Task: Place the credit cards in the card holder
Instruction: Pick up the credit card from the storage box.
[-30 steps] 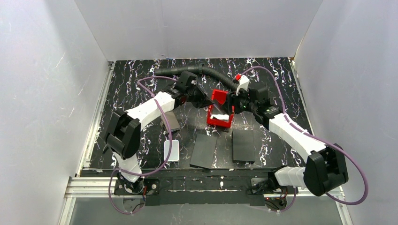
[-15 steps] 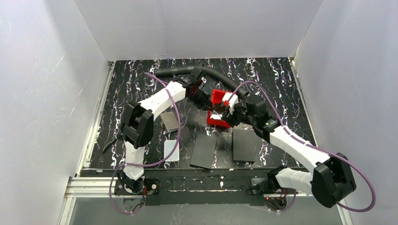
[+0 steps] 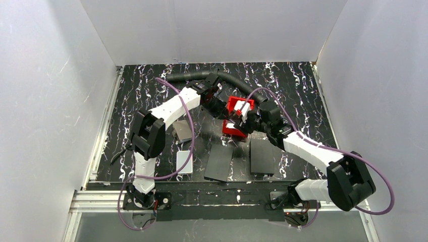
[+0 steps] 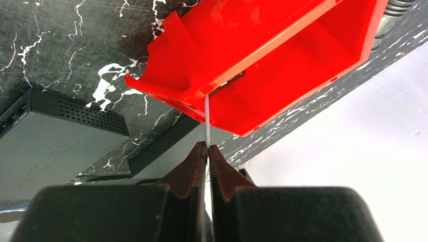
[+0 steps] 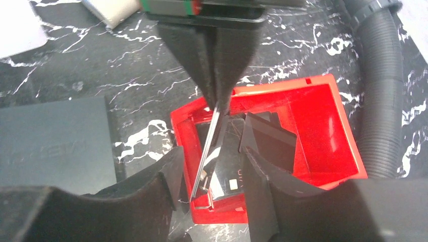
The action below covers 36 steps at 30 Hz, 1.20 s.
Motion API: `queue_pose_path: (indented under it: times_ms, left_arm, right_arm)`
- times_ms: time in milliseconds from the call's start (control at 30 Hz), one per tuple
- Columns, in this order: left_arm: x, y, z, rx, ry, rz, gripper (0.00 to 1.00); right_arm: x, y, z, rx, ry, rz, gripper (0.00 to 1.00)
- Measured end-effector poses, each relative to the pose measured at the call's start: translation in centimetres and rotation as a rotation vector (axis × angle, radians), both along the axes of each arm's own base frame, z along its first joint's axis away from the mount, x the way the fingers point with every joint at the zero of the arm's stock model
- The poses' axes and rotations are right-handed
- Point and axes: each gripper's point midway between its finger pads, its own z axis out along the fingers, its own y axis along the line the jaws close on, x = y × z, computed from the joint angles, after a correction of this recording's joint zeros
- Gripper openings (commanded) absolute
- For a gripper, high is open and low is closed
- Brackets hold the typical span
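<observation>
Left wrist: shows left gripper (image 4: 207,149) pinched shut on credit cards (image 4: 206,121), just an edge-on thin line above red tray (image 4: 282,75). Right wrist: reveals several layers, lower ends inside tray; right gripper (image 5: 212,151) jaws apart, flanking cards, not touching. Top external: catches card holder (image 3: 182,130) on table (image 3: 303,85), left of tray.

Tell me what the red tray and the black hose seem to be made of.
Red tray: likely moulded plastic with a glossy finish, given the uniform colour and soft highlights on thin, sharp-edged walls.
Black hose: probably flexible plastic or rubber with a matte finish, given the close ribbing along its curved length.
</observation>
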Motion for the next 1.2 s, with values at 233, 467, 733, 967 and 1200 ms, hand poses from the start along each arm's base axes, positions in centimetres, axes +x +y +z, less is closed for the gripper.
queue_pose_path:
  times_ms: [233, 467, 733, 967, 1200]
  left_arm:
    - [0.0, -0.4, 0.3, -0.022, 0.021, 0.025, 0.00]
    - [0.3, -1.0, 1.6, -0.052, 0.012, 0.029, 0.00]
    - [0.3, -0.9, 1.7, -0.052, 0.014, 0.029, 0.00]
    - [0.3, -0.8, 1.6, -0.042, 0.003, 0.015, 0.00]
    - [0.6, -0.9, 1.1, -0.030, 0.003, 0.003, 0.00]
  right_arm:
    - [2.2, -0.7, -0.9, -0.020, 0.073, -0.196, 0.50]
    - [2.2, -1.8, -1.0, -0.059, 0.076, -0.321, 0.51]
    - [1.7, -1.7, -1.4, -0.085, 0.075, -0.373, 0.63]
    - [2.2, -3.6, -1.0, 0.002, 0.178, -0.465, 0.65]
    - [1.1, -4.1, 0.4, 0.065, 0.265, -0.445, 0.51]
